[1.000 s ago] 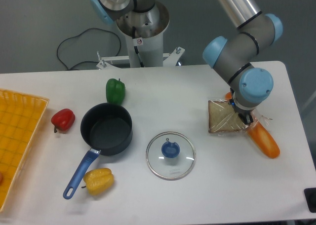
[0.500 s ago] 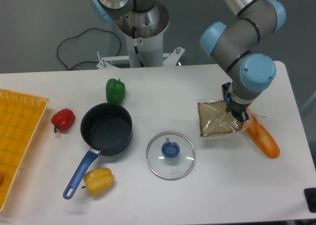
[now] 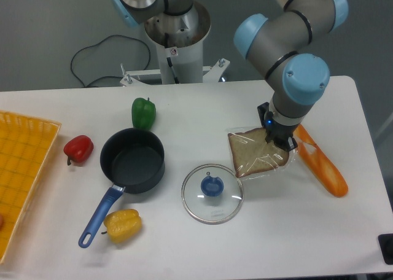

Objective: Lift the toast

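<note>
Right of the glass lid (image 3: 212,193), at about two o'clock from it, the gripper (image 3: 277,142) pinches the wrapped toast (image 3: 255,155) by its right edge, apparently already lifted off the table (image 3: 196,249), so little remains beyond keeping it raised.

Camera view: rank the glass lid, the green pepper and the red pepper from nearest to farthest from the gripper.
Measured from the gripper, whose jaws hold the toast:
1. Glass lid, below-left in the picture, just beside the toast.
2. Green pepper, farther left, behind the pot.
3. Red pepper, farthest left, near the yellow basket.
</note>
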`<state>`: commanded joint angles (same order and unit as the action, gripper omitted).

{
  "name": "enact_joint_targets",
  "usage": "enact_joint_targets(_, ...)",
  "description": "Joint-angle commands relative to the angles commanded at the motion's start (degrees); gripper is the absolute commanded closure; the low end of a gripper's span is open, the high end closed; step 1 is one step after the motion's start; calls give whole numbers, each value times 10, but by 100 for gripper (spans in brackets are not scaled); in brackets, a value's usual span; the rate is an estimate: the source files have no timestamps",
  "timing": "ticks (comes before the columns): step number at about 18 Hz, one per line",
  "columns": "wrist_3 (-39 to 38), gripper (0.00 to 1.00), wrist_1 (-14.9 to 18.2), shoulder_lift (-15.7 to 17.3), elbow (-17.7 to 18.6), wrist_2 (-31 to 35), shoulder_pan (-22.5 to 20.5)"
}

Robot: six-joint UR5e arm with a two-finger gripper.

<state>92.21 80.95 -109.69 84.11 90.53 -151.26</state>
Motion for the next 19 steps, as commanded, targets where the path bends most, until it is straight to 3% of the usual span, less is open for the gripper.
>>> enact_joint_targets(6, -34, 100, 3, 17, 6, -15, 28)
enact_joint_targets(19, -47, 100, 10, 34, 25, -26, 31)
